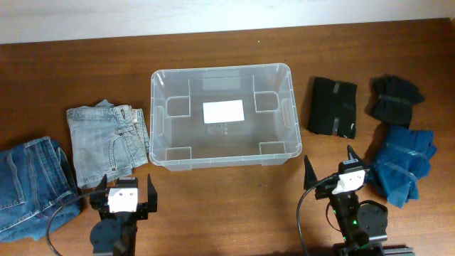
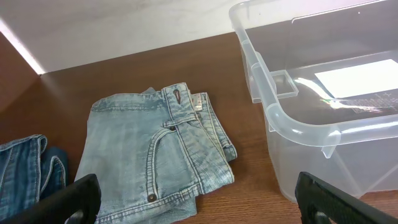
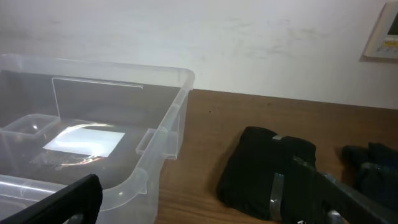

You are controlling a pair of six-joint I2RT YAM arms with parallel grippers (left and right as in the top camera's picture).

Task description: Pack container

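The clear plastic container (image 1: 158, 114) stands empty in the middle of the table, a white label on its base; it also shows in the left wrist view (image 2: 292, 124) and the right wrist view (image 3: 168, 118). Folded light-blue jeans (image 1: 106, 139) lie left of it, seen close in the left wrist view (image 2: 149, 149). Dark-blue jeans (image 1: 28, 181) lie at the far left. A black folded garment (image 1: 332, 107) lies right of the container, also in the right wrist view (image 3: 267, 168). My left gripper (image 1: 122, 195) and right gripper (image 1: 330, 167) are open and empty near the front edge.
A dark navy garment (image 1: 394, 99) and a bright blue garment (image 1: 402, 160) lie at the far right. A white wall runs behind the table's far edge. A wall plate (image 3: 385, 31) shows at the upper right of the right wrist view.
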